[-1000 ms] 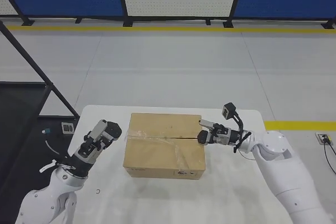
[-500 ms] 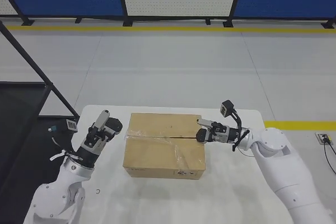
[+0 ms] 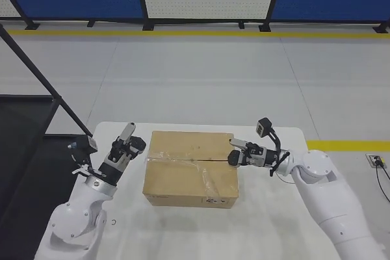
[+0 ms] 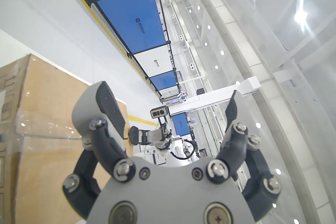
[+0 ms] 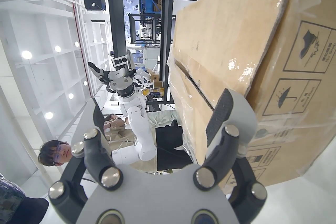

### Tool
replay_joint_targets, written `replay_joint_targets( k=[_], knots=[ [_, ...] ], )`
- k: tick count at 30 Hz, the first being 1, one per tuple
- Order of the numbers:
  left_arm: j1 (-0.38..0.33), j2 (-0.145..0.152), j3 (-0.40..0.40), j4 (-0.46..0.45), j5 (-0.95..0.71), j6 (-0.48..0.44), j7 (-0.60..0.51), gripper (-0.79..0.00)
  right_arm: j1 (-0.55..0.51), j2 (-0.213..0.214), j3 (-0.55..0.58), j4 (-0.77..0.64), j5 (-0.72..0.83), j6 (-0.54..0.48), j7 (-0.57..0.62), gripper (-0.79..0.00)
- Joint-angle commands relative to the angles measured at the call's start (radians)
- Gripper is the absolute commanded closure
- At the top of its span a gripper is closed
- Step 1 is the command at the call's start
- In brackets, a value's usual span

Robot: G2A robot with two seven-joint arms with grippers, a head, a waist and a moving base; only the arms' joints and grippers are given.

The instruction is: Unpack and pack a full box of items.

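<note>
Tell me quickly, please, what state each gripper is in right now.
Left gripper: open, holding nothing.
Right gripper: open, holding nothing, beside the cardboard box.

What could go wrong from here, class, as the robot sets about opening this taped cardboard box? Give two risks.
1. The clear tape covers the cardboard box along its top seam; if the open right pincer at the seam's end pulls, the whole box may lift or tip rather than open.
2. The open left pincer seems clear of the box, so nothing steadies it and it might slide on the white table.
</note>
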Motion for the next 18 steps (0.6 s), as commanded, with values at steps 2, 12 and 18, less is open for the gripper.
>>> replay_joint_targets(
  k=[2, 12, 18],
  knots=[
    [-0.035, 0.001, 0.014, 0.044, -0.067, 0.095, -0.080, -0.785, 0.003, 0.000, -0.003, 0.003, 0.000, 0.001, 0.001, -0.785],
    [-0.134, -0.003, 0.079, 0.208, -0.096, 0.178, -0.138, -0.785, 0.001, 0.001, -0.008, -0.002, -0.007, 0.006, -0.002, -0.785],
    [-0.171, -0.008, 0.115, 0.266, -0.099, 0.179, -0.126, -0.785, -0.012, 0.005, -0.007, -0.026, -0.022, 0.013, -0.005, -0.785]
  ],
)
